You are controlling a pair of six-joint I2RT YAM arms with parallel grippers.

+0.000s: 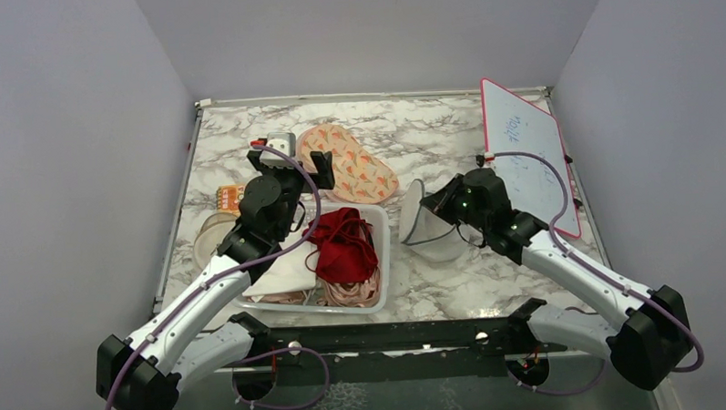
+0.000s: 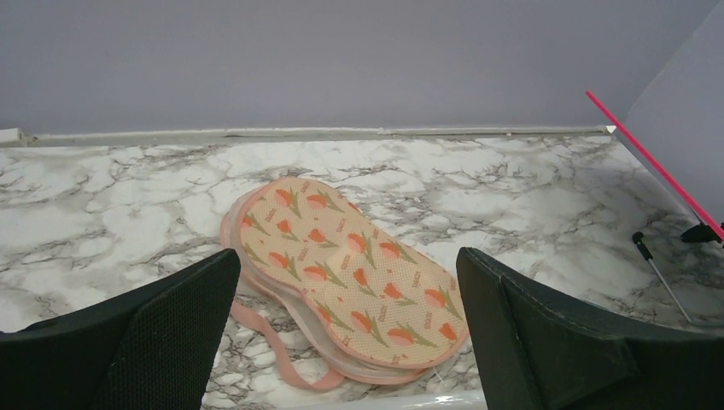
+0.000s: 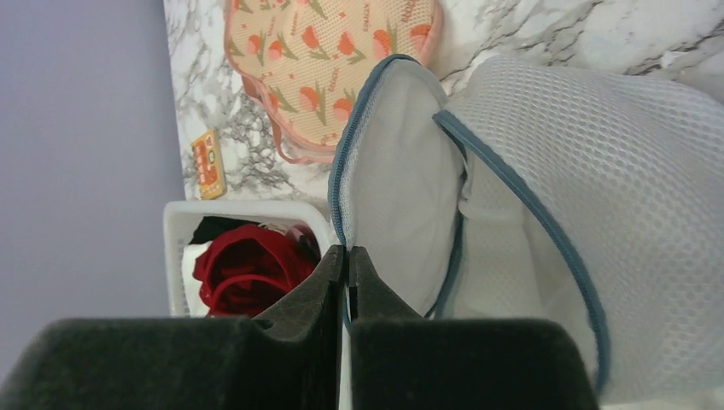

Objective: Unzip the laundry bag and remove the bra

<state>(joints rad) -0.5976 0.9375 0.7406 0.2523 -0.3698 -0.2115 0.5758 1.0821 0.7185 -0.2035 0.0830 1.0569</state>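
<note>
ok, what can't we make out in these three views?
- Whether the zipper pull is held: in the right wrist view, the shut right fingers cover whatever they pinch at the laundry bag rim.
- Left side of the basket: in the top view, the left arm covers it, hiding anything beside the bra.
- Writing on the whiteboard: in the top view, too small to read.

A: Where's the bra [image 1: 344, 244] from above?
B: You'll find it, dark red, heaped in the white basket [image 1: 384, 245] over pale garments [image 1: 289, 276].
A: And the laundry bag [image 1: 421, 230]?
B: White mesh, just right of your basket on the marble table [image 1: 448, 129], its grey-blue rim turned toward the basket. Your right gripper [image 1: 430, 205] touches its upper edge.
</note>
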